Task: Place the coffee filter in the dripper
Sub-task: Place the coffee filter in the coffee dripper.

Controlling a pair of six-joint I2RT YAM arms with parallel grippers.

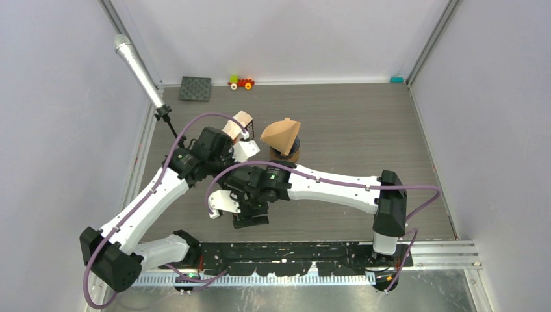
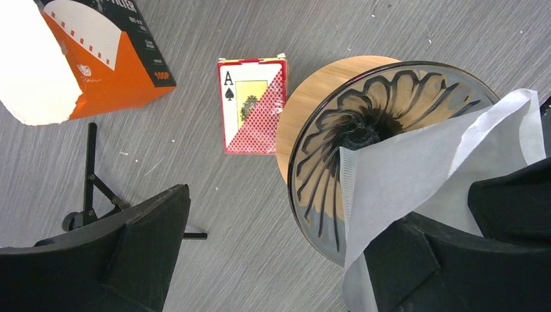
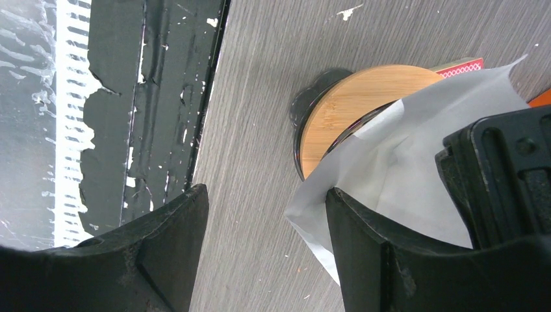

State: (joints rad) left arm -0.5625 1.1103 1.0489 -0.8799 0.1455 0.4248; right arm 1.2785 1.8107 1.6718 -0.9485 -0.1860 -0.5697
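The dripper (image 2: 318, 169) is dark ribbed glass on a wooden collar; it also shows in the right wrist view (image 3: 351, 104). The white paper filter (image 2: 422, 169) has its tip in the dripper's middle. It fans out over the rim, half unfolded. My left gripper (image 2: 279, 214) is open, and the filter leans against its right finger (image 2: 403, 266). My right gripper (image 3: 266, 195) is open, with a filter (image 3: 403, 162) corner against its right finger (image 3: 364, 253). In the top view both grippers, left (image 1: 245, 156) and right (image 1: 240, 211), are beside the dripper, which shows under the filter.
An orange filter box (image 2: 110, 71), a card deck (image 2: 252, 104) and a black tripod foot (image 2: 91, 188) lie beside the dripper. The black base plate (image 3: 156, 97) is close by. A microphone (image 1: 136, 65) and a toy (image 1: 241, 82) stand further back.
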